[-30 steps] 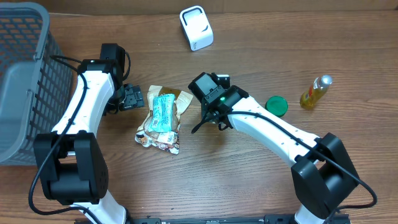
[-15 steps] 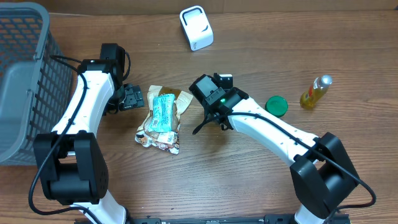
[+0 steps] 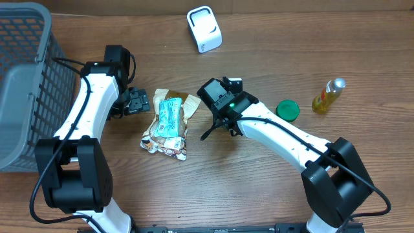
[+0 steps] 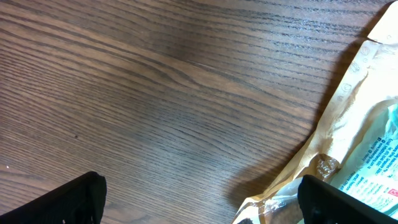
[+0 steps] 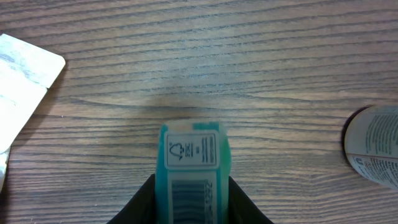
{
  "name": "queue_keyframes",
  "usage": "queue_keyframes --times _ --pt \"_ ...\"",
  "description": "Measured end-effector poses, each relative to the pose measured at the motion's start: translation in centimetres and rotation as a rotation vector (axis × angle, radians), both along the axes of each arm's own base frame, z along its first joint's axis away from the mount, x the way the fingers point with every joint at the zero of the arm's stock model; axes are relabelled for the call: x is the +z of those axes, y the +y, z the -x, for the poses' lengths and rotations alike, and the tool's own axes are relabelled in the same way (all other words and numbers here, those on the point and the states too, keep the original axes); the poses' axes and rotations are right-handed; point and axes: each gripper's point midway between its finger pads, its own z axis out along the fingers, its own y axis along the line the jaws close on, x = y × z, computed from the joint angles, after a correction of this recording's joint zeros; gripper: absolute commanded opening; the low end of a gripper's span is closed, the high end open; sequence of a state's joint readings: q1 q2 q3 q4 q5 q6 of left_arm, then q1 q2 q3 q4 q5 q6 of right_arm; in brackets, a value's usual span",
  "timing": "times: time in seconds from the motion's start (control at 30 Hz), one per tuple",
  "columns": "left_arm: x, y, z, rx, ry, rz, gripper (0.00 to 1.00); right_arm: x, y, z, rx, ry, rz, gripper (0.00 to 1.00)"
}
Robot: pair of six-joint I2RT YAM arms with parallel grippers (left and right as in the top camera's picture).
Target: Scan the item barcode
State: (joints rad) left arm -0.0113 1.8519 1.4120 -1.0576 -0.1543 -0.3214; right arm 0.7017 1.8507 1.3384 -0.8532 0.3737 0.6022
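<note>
My right gripper (image 3: pixel 231 85) is shut on a small teal item (image 5: pixel 192 163); its white barcode label faces the wrist camera. In the overhead view only the item's white end (image 3: pixel 234 81) shows past the fingers. The black fingers (image 5: pixel 144 200) press on both of its sides. The white scanner (image 3: pixel 204 29) stands at the back of the table, apart from the item, and a snack packet's corner (image 5: pixel 23 70) shows in the right wrist view. My left gripper (image 3: pixel 137 101) stands open just left of a pile of snack packets (image 3: pixel 168 123), with nothing between its fingers (image 4: pixel 69 200).
A grey mesh basket (image 3: pixel 22 84) fills the far left. A green lid (image 3: pixel 287 109) and a small yellow bottle (image 3: pixel 328 94) lie to the right. A labelled round container (image 5: pixel 374 147) shows at the right wrist view's edge. A crinkled packet (image 4: pixel 364 143) lies beside the left fingers.
The right gripper with the teal item has shifted very slightly to the right. The left arm has not moved.
</note>
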Motion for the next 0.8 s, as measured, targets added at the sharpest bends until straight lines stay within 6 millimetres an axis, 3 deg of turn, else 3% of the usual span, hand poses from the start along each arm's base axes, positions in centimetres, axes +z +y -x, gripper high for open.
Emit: queue_keyframes --times 0.2,0.33,0.67,0.8 --pt "0.0 0.0 0.0 0.0 0.0 0.0 1.0 -0.2 0.1 -0.1 0.0 -0.006 -0.005 0.27" --pt "0.0 0.0 0.0 0.0 0.0 0.0 0.99 -0.9 0.1 -0.1 0.0 -0.016 -0.013 0.33" --pt "0.0 0.0 0.0 0.0 0.0 0.0 0.99 -2.0 -0.3 0.3 0.0 -0.011 -0.008 0.33" --pt "0.0 0.0 0.0 0.0 0.0 0.0 0.99 -2.0 -0.3 0.2 -0.001 -0.014 -0.006 0.42"
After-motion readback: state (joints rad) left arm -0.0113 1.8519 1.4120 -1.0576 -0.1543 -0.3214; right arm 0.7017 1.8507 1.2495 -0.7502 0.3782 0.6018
